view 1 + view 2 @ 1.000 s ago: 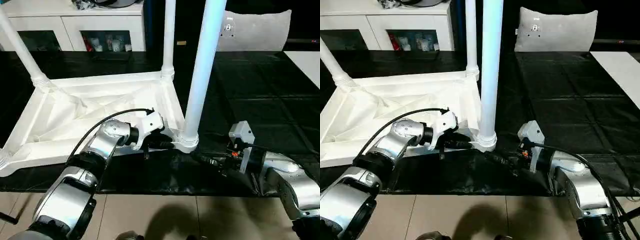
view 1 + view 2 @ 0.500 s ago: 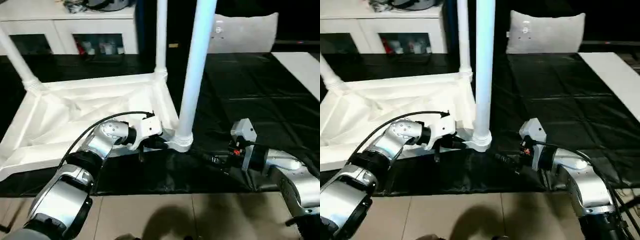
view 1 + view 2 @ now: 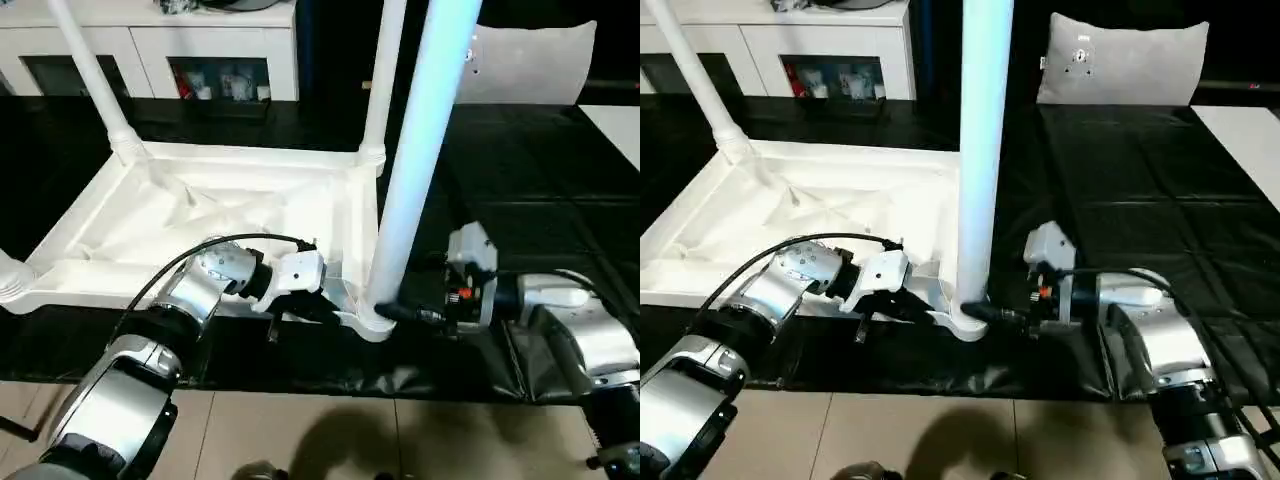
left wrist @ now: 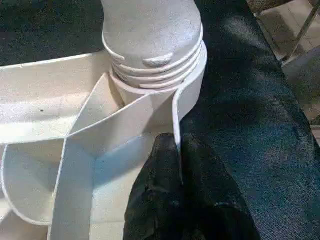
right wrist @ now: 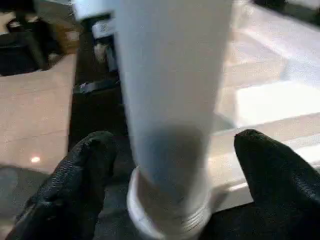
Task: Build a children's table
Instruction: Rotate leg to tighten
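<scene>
Children's table (image 3: 200, 215) inverted on the black mat (image 3: 1140, 170), ribbed underside up; legs rise from its corner sockets. The nearest leg (image 3: 420, 160) stands in the socket (image 4: 155, 65) at about 5 o'clock of the top.

Left gripper (image 4: 176, 150): fingers pressed together on the thin edge wall of the top just beside that socket, pinning the corner. A second ago they stood slightly apart; they have since shut on the rim.

Right gripper (image 5: 170, 165): a second ago it was already close beside the leg's base, held above the mat. It has now come in, and its fingers (image 5: 80, 175) straddle the leg's base, one on each side, wide apart with visible gaps. Whether either pad touches the tube cannot be told; nothing appears clamped.

Reading: the corner is braced and the right gripper is placed to grasp the leg, probably to seat or tighten it in the socket.
</scene>
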Controlling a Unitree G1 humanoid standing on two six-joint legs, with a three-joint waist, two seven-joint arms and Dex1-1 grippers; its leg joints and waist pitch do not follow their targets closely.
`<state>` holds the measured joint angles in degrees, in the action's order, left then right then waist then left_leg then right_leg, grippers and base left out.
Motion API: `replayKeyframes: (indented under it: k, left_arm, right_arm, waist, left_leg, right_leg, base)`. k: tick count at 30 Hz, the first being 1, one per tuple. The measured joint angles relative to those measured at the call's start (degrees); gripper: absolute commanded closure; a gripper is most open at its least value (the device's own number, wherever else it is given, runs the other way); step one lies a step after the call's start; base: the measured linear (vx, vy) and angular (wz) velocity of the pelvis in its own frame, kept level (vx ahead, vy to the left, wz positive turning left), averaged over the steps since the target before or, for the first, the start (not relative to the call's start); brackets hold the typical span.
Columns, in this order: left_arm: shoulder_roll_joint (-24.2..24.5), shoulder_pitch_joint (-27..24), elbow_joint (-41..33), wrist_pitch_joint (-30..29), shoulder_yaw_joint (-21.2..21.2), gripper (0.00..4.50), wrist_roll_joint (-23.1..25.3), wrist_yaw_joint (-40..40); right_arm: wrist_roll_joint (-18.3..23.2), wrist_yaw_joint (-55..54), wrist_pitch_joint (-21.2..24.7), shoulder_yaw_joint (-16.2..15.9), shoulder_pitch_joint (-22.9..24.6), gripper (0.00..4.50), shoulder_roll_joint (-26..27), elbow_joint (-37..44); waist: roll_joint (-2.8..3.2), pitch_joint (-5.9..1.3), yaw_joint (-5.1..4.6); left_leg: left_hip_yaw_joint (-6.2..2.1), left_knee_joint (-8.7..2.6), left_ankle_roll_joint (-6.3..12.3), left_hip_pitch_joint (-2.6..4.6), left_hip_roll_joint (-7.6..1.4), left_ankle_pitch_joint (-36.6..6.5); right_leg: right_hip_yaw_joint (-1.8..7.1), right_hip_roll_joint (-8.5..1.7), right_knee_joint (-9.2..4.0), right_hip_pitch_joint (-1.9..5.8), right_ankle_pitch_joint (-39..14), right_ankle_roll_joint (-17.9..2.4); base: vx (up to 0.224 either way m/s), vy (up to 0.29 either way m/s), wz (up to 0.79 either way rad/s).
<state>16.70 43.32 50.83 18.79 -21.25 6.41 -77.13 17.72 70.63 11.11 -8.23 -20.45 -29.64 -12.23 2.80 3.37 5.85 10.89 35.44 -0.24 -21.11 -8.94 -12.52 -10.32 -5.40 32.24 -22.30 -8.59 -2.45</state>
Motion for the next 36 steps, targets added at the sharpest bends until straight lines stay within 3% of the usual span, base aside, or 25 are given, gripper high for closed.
replayKeyframes:
  k: [2, 22, 28, 31, 34, 36]
  left_arm:
    - [0.0, 0.0, 0.0, 0.0, 0.0, 4.5, 0.0, 0.0]
    - [0.4, 0.0, 0.0, -0.1, 0.1, 4.5, -0.5, -1.5]
    - [0.1, 0.0, 0.0, -2.3, 0.5, 4.5, -0.6, -1.3]
    - [-1.4, 0.2, 0.0, -6.6, 1.3, 4.5, -0.9, 0.3]
    - [-2.2, 1.2, 0.4, -10.1, 1.7, 4.5, -0.5, 4.4]
    - [-3.2, 2.8, 1.7, -12.7, 2.9, 4.5, 0.2, 9.4]
  right_arm:
    - [0.1, 1.7, 0.0, -0.8, -0.3, 0.78, 0.0, -1.1]
    - [0.4, 5.1, 0.1, -1.2, -4.0, 2.49, 0.7, -7.0]
    - [0.6, 4.9, 1.3, -0.8, -3.6, 2.59, 0.9, -6.6]
    - [1.2, 0.7, 4.9, 1.1, -1.0, 2.6, 2.6, -3.4]
    - [0.9, -6.2, 6.3, 2.4, -0.2, 2.6, 4.6, -2.0]
    - [-0.6, -14.7, 6.8, 4.7, -0.1, 2.6, 8.5, -1.6]
  waist:
    - [0.0, 0.0, -0.01]
    - [-0.03, 0.01, 0.16]
    - [0.04, 0.05, 0.19]
    - [0.13, 0.11, 0.42]
    - [0.19, 0.55, -0.41]
    - [-0.03, 1.35, -1.54]
  left_leg:
    - [0.13, 0.0, -0.02, 0.08, -0.01, 0.0]
    - [0.37, 0.01, -0.3, 0.12, 0.0, -0.2]
    - [0.37, 0.01, -0.31, 0.16, 0.0, -0.2]
    - [0.38, 0.01, -0.32, 0.25, 0.0, -0.2]
    - [0.4, 0.01, -0.39, 0.64, 0.0, -0.2]
    - [0.38, -0.03, -0.4, 0.9, 0.0, -0.1]
  right_leg:
    - [0.13, 0.01, 0.0, -0.01, -0.2, 0.3]
    - [0.38, 0.02, 0.0, -0.09, -0.1, 0.2]
    - [0.39, 0.02, 0.0, -0.06, -0.1, 0.2]
    - [0.41, 0.02, -0.04, 0.03, -0.1, 0.2]
    - [0.44, 0.03, -0.05, 0.35, -0.1, 0.2]
    - [0.35, 0.04, -0.19, 0.53, -0.1, 0.3]
  base:
    - [0.0, 0.0, 0.0]
    - [0.0, 0.0, 0.0]
    - [0.0, 0.0, 0.0]
    - [0.0, 0.0, 0.0]
    - [0.0, 0.0, 0.0]
    - [0.0, 0.0, 0.0]
